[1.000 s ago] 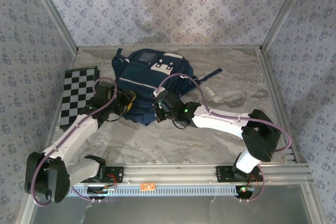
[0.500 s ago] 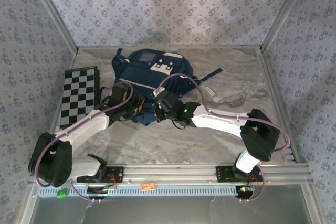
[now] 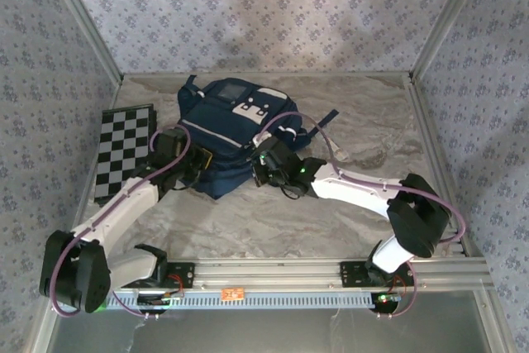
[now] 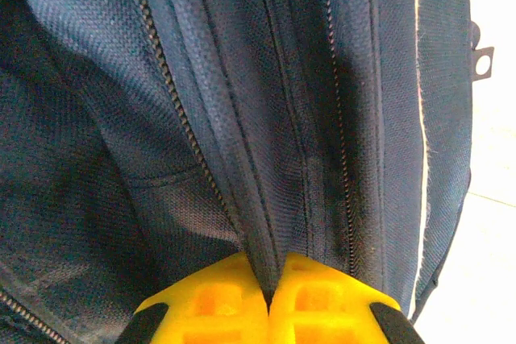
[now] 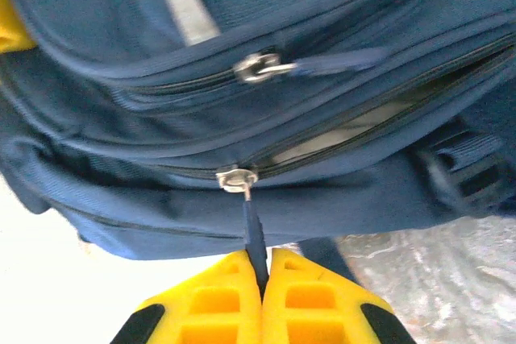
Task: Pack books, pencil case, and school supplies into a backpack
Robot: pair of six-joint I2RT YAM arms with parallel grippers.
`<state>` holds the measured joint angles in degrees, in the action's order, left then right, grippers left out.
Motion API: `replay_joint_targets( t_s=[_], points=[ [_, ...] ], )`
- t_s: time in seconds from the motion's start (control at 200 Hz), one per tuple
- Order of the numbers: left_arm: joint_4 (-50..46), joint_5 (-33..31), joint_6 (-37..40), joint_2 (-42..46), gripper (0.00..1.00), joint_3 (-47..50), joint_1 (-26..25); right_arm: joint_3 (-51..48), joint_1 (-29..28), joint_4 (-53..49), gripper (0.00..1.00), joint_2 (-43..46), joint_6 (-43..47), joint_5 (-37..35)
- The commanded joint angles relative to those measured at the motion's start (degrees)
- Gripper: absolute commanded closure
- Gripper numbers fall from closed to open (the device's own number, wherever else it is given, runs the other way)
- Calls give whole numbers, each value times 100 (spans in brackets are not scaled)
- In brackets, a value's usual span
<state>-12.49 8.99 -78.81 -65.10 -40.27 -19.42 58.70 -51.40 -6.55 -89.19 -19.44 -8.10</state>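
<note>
The backpack (image 3: 235, 113) lies mid-table, just beyond both arms. The left gripper (image 4: 270, 300) is pressed together on a fold of its fabric; the right gripper (image 5: 262, 283) pinches the zip pull (image 5: 253, 231) at its near edge

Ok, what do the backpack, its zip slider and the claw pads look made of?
Backpack: woven synthetic fabric, matte navy; coarse weave shows. Zip slider: probably metal, silvery glint. Right claw pads, gripping the zip pull: yellow moulded plastic, apparently, smooth with recessed pockets.

Marbled table (image 3: 273, 221) holds the backpack (image 3: 235, 113) and a checkered board (image 3: 120, 142).
</note>
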Motion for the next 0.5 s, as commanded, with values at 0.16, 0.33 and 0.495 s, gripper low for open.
replay_joint_targets(
  t_s=[0.16, 0.33, 0.495],
  points=[
    [-367, -242, 478, 186, 100, -6, 371, -194, 1016, -159, 100, 26, 460, -210],
    [-266, -43, 537, 32, 100, -74, 363, 183, 1453, -295, 100, -239, 418, -47],
    [-237, 83, 659, -29, 100, -172, 313, 210, 1363, -262, 100, -70, 413, 349]
  ],
)
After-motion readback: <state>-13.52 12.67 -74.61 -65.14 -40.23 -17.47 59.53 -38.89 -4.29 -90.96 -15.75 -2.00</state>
